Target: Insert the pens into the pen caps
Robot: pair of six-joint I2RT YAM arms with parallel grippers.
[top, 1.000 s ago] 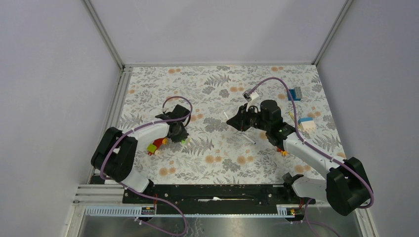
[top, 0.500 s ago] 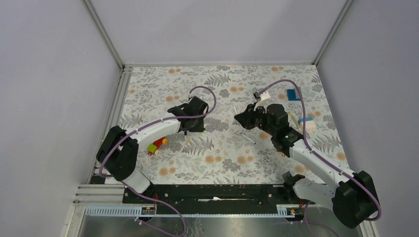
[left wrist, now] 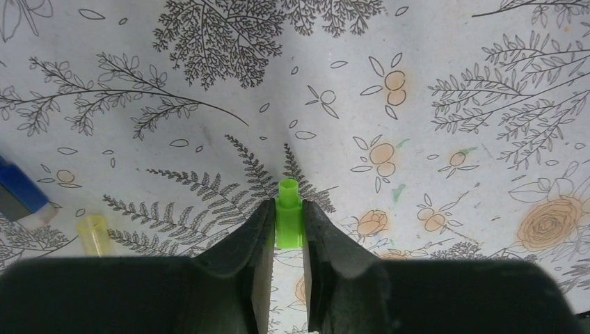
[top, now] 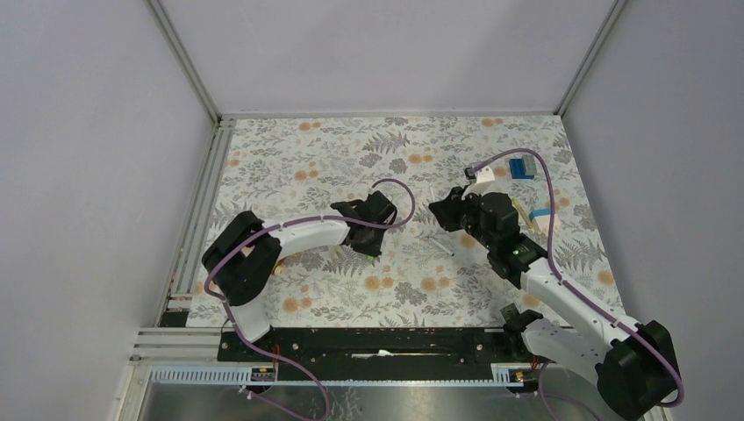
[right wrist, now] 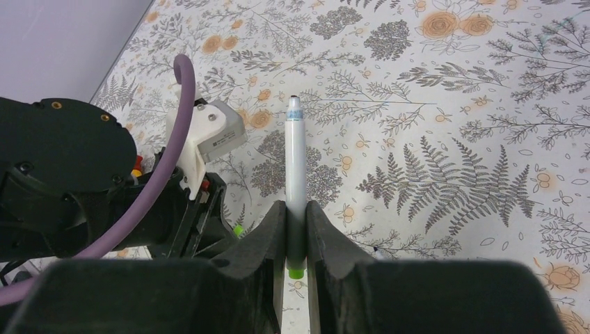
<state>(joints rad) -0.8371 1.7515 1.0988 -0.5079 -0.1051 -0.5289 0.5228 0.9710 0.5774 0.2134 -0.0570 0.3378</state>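
Observation:
My left gripper [left wrist: 287, 210] is shut on a bright green pen cap [left wrist: 288, 219], held just above the floral mat with its end poking out past the fingertips. In the top view this gripper [top: 373, 244] is near the mat's middle. My right gripper [right wrist: 296, 212] is shut on a white-barrelled pen [right wrist: 296, 167] with a green rear end; the pen sticks forward, and its tip points past the left wrist. In the top view the right gripper [top: 440, 210] is just right of the left one. The green cap also shows in the right wrist view [right wrist: 238, 229].
A blue piece [left wrist: 19, 191] and a yellowish tube [left wrist: 92, 233] lie left of the left gripper. A tan pen [top: 519, 210], a blue brick [top: 524, 167] and a blue-white brick [top: 542, 213] lie at the right. A thin pen [top: 449, 253] lies below the right gripper.
The left arm swung right, from beside the toy bricks to the mat's middle, near the right gripper. The right gripper shifted a little right and back with the pen.

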